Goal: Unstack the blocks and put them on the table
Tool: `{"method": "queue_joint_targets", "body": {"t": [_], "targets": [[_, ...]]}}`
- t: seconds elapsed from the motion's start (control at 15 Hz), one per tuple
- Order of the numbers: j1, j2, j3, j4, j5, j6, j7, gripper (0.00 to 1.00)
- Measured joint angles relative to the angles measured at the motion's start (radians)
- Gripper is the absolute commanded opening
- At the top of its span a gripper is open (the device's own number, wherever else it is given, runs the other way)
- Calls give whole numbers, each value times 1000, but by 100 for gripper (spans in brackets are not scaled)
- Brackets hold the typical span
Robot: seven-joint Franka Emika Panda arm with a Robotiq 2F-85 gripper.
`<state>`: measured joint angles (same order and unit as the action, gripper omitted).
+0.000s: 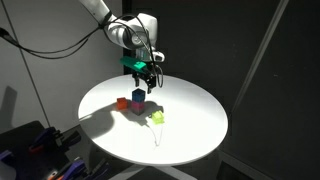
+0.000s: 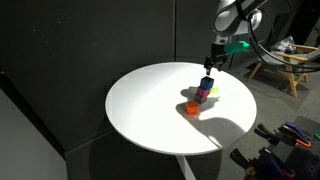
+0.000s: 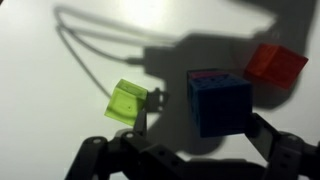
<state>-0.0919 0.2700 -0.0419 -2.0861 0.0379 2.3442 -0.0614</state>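
Blue block (image 3: 219, 100) tops the stack, with the magenta block (image 2: 204, 94) under it; anything lower is not resolvable. The stack stands on the table (image 1: 195, 125). Yellow-green block (image 3: 128, 101) lies alone on the table, near the stack. Pincer (image 1: 145, 78) is released, jaws wide, hovering above the stack and grasping nothing. Orange cube (image 3: 275, 63) sits just beside the stack.

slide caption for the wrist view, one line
Open pincer poised over the blue cube, with a yellow-green cube and an orange cube lying apart on the white table.
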Motion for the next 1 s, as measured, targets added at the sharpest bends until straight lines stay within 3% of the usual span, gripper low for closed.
{"method": "queue_joint_targets", "body": {"t": [1.0], "targets": [[1, 11, 0, 0, 0, 2, 2, 100]]}}
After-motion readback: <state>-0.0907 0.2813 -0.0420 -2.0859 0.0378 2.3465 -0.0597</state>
